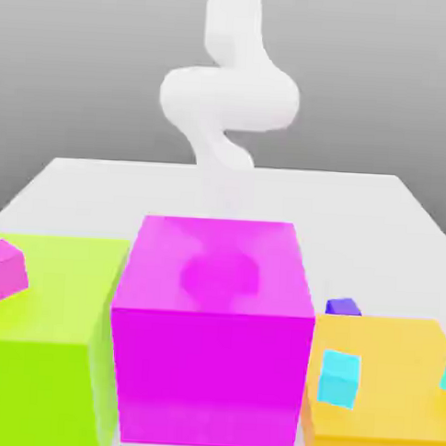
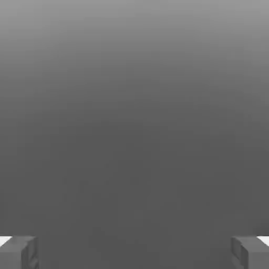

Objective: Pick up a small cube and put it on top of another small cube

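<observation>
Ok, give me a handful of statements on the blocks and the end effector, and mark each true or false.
1. The magenta block stands between the green block and the orange block. True.
2. The small pink cube sits on the orange block. False: it is at the green block.
3. The end effector holds a cube. False: its fingers stand apart with nothing between them.
4. The small indigo cube peeks out behind the orange block. True.
</observation>
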Robot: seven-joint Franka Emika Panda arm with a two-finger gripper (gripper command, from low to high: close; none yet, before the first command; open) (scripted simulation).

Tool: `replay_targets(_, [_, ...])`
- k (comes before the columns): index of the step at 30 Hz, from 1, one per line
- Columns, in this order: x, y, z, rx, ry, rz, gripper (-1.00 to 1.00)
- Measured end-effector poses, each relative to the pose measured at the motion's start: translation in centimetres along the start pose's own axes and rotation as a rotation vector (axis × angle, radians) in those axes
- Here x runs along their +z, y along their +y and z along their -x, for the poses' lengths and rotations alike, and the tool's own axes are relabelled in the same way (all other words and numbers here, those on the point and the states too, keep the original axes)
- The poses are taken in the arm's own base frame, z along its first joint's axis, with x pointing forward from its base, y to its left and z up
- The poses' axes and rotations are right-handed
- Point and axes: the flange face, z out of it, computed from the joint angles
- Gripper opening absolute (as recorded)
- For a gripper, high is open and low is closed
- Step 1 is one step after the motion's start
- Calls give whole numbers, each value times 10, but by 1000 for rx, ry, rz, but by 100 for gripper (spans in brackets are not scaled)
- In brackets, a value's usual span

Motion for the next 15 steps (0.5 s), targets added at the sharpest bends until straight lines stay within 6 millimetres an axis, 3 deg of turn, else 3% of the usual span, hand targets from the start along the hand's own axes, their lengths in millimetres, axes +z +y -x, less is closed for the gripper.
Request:
replay_targets(4, [94, -4, 70, -14, -149, 59, 0])
replay_targets(8, [168, 10, 157, -40, -279, 138, 0])
replay_targets(12, [221, 46, 254, -80, -392, 241, 0])
replay_targets(15, [248, 92, 330, -123, -465, 339, 0])
